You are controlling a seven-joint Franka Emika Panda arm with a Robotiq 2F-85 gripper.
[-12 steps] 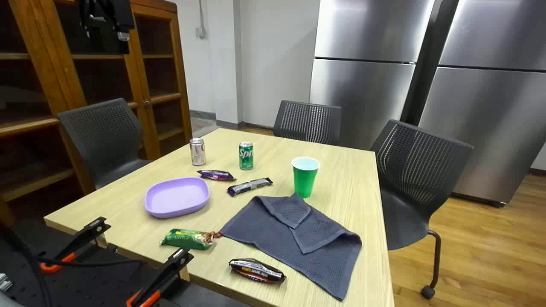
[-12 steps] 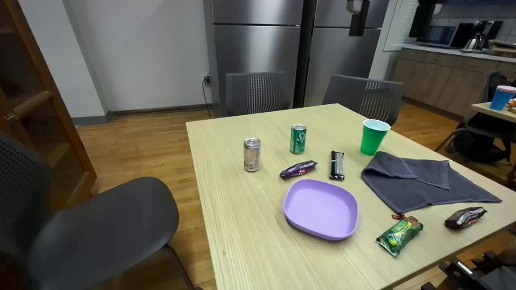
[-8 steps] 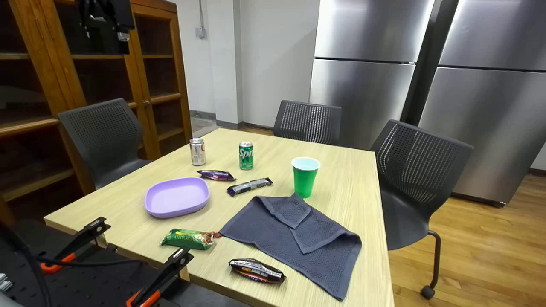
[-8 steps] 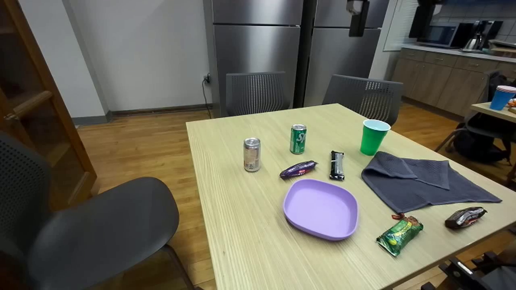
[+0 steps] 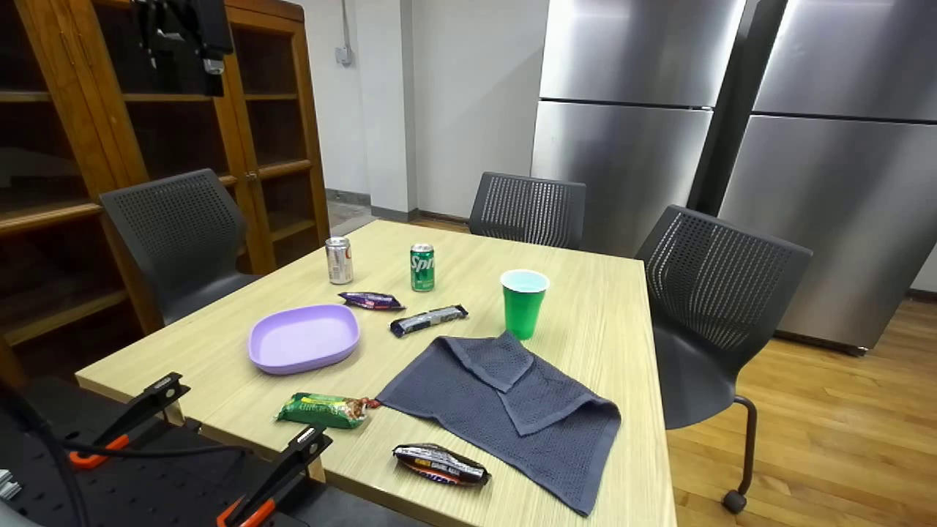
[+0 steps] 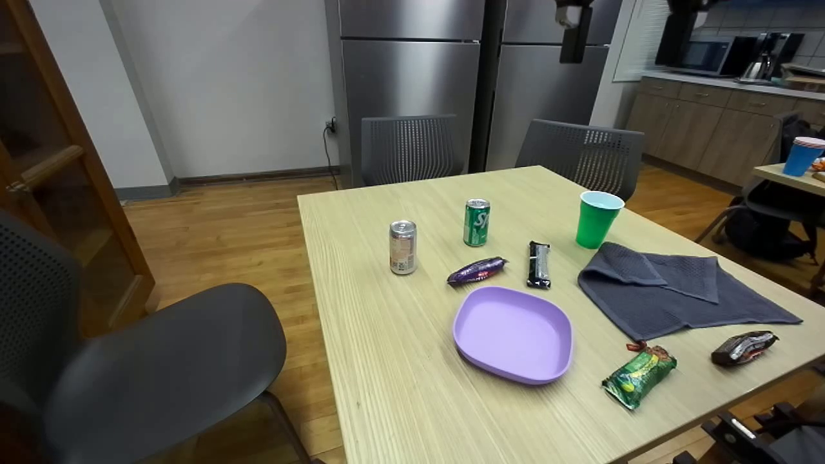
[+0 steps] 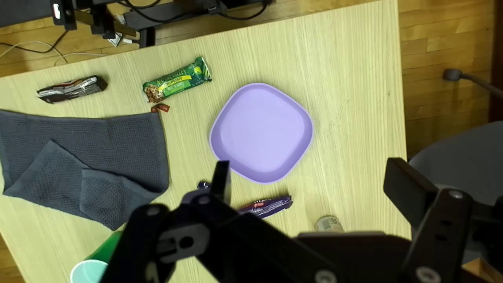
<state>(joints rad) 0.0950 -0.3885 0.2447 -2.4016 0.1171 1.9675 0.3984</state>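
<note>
My gripper (image 7: 313, 177) is open and empty, high above the table, its fingers wide apart. It hangs at the top edge in both exterior views (image 5: 183, 47) (image 6: 624, 48). In the wrist view a purple plate (image 7: 262, 129) lies beyond the fingertips, and a purple-wrapped bar (image 7: 271, 206) is partly hidden by the left finger. The end of a silver can (image 7: 329, 224) shows between the fingers. The silver can (image 6: 403, 248) stands near a green Sprite can (image 6: 477, 223), which is hidden in the wrist view. A silver-black bar (image 6: 539, 265) lies by the plate.
A green cup (image 5: 524, 307) stands behind a folded dark cloth (image 5: 505, 410). A green-wrapped bar (image 5: 322, 410) and a brown-wrapped bar (image 5: 441, 464) lie near the table edge. Two clamps (image 5: 282, 472) grip that edge. Chairs (image 5: 721, 315) surround the table; a wooden cabinet (image 5: 271, 132) stands behind.
My gripper has moved down very slightly. It stays open, and the things on the table have not moved.
</note>
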